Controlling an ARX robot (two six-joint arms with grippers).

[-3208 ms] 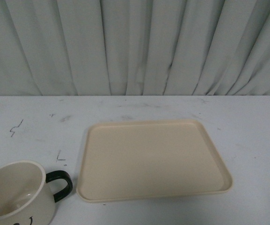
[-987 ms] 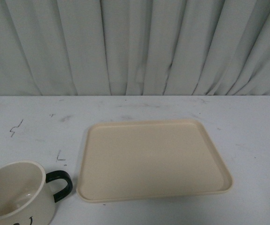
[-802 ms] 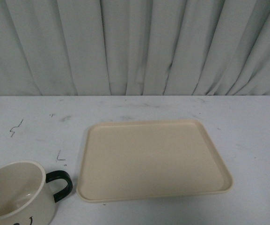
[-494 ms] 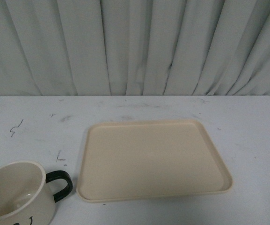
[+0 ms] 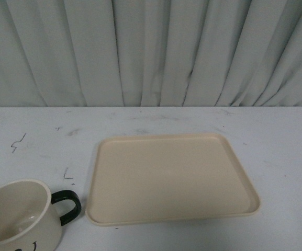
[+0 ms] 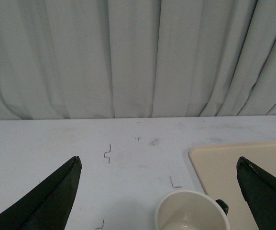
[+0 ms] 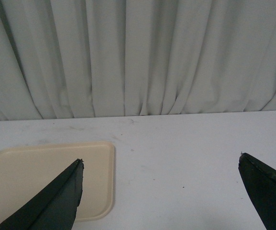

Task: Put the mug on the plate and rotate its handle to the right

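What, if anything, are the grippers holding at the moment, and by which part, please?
Nothing is held. The left gripper and the right gripper are both open and empty; the mug stands on the table beside the plate.

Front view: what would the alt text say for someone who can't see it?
A cream mug with its black handle pointing right stands on a white table at the frame's lower left, just left of an empty beige plate and not touching it. Pale pleated curtains hang behind; no robot arm shows.
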